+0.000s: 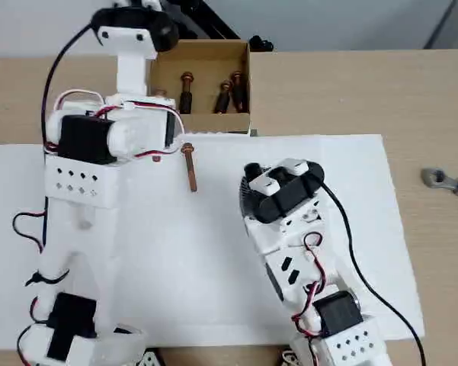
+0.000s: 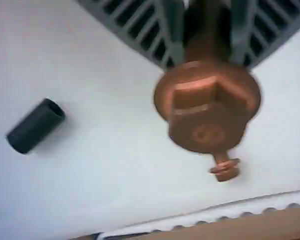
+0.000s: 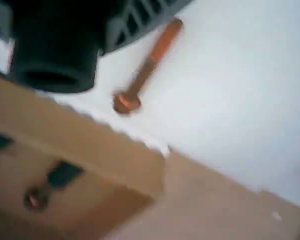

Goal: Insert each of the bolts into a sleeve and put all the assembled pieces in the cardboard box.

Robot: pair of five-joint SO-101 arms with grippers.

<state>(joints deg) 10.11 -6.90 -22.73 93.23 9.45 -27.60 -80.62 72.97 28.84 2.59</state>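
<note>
Surface: wooden table [image 1: 427, 99] under a white sheet [image 1: 175, 259]; the cardboard box [image 1: 213, 122] stands at the sheet's far edge with assembled pieces inside.
Left gripper [image 2: 205, 35]: jaws clamped on a bolt [image 2: 207, 112], head towards its camera, shank running up between them.
Right gripper [image 3: 55, 30]: jaws look closed round a black sleeve [image 3: 52, 65], open end showing.
Key relation: bolt and sleeve are held well apart. The bolt's long axis probably has to line up with the sleeve's bore before they can mate.
Loose bolt [image 1: 190, 169]: lies flat just in front of the box, between the two grippers and nearer the left one.
Loose sleeve [image 2: 35, 125]: lies on its side on the sheet.
</note>
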